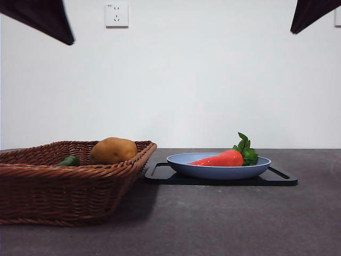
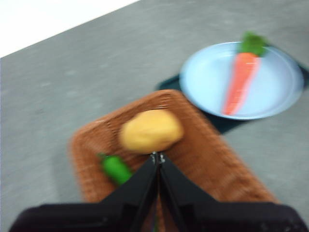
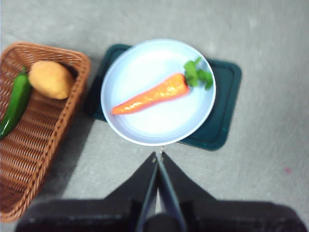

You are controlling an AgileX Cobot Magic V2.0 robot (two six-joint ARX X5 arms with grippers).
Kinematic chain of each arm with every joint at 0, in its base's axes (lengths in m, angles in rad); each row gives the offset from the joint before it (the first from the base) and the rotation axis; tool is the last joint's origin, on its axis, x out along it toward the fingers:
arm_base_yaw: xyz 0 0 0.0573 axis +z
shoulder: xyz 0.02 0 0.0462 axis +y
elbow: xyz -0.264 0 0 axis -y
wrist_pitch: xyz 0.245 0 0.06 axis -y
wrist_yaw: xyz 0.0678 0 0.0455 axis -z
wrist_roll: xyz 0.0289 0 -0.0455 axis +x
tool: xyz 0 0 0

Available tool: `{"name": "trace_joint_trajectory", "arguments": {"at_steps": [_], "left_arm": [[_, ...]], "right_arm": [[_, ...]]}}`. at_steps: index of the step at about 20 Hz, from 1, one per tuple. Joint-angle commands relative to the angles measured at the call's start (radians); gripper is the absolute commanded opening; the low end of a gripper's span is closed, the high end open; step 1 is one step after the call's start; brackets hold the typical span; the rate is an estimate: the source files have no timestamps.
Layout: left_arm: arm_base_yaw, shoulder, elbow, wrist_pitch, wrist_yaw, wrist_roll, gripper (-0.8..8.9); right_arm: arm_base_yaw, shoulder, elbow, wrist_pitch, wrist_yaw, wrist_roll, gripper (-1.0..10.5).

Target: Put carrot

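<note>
The red-orange carrot [image 1: 221, 158] with green leaves lies in a pale blue plate [image 1: 184, 162] on a dark tray [image 1: 282, 179], right of centre. It also shows in the right wrist view [image 3: 149, 95] and the left wrist view [image 2: 240, 83]. My left gripper [image 2: 158, 157] is shut and empty, high above the basket [image 2: 212, 164]. My right gripper [image 3: 158, 155] is shut and empty, high above the table just off the plate's [image 3: 120, 67] rim. In the front view both arms show only as black tips at the top corners.
A brown wicker basket [image 1: 64, 184] at the left holds a yellow-brown potato [image 1: 112, 150] and a small green vegetable [image 1: 70, 160]. A white wall with a socket [image 1: 116, 15] stands behind the grey table.
</note>
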Motion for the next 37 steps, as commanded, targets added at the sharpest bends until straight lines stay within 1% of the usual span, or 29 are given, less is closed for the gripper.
{"name": "trace_joint_trajectory", "arguments": {"at_steps": [1,3,4,6,8,9,11,13,16,31,33,34,35,37], "left_arm": [[0.097,-0.016,0.009,-0.010,0.098,0.030,0.06],[0.198,-0.052,0.009,-0.014,0.214,0.027,0.06],[0.225,-0.072,0.007,-0.013,0.235,0.026,0.06],[0.257,-0.134,-0.014,0.014,0.233,0.026,0.06],[0.267,-0.227,-0.085,0.102,0.230,0.009,0.06],[0.267,-0.277,-0.135,0.139,0.230,-0.005,0.06],[0.267,-0.365,-0.222,0.166,0.231,-0.024,0.06],[0.267,-0.440,-0.291,0.157,0.231,-0.024,0.06],[0.266,-0.479,-0.313,0.111,0.235,-0.024,0.08],[0.264,-0.451,-0.315,0.112,0.234,-0.023,0.09],[0.261,-0.523,-0.315,0.097,0.232,-0.023,0.08],[0.264,-0.574,-0.315,0.093,0.232,0.009,0.08],[0.278,-0.632,-0.315,0.081,0.233,0.044,0.08],[0.344,-0.734,-0.335,0.061,0.230,0.059,0.08]], "right_arm": [[0.057,-0.087,-0.097,0.097,0.066,0.017,0.0],[0.102,-0.204,-0.234,0.241,0.125,0.047,0.0],[0.121,-0.256,-0.294,0.302,0.150,0.061,0.0],[0.158,-0.357,-0.413,0.404,0.216,0.062,0.0],[0.183,-0.448,-0.531,0.509,0.279,0.055,0.0],[0.193,-0.491,-0.592,0.563,0.279,0.055,0.0],[0.204,-0.558,-0.692,0.649,0.278,0.056,0.0],[0.208,-0.592,-0.752,0.668,0.278,0.052,0.0],[0.204,-0.577,-0.764,0.653,0.278,0.052,0.0],[0.204,-0.556,-0.763,0.647,0.276,0.058,0.0],[0.204,-0.556,-0.763,0.647,0.275,0.058,0.0],[0.204,-0.556,-0.763,0.647,0.275,0.058,0.0],[0.204,-0.556,-0.763,0.647,0.275,0.058,0.0],[0.204,-0.556,-0.763,0.647,0.277,0.058,0.0]]}}
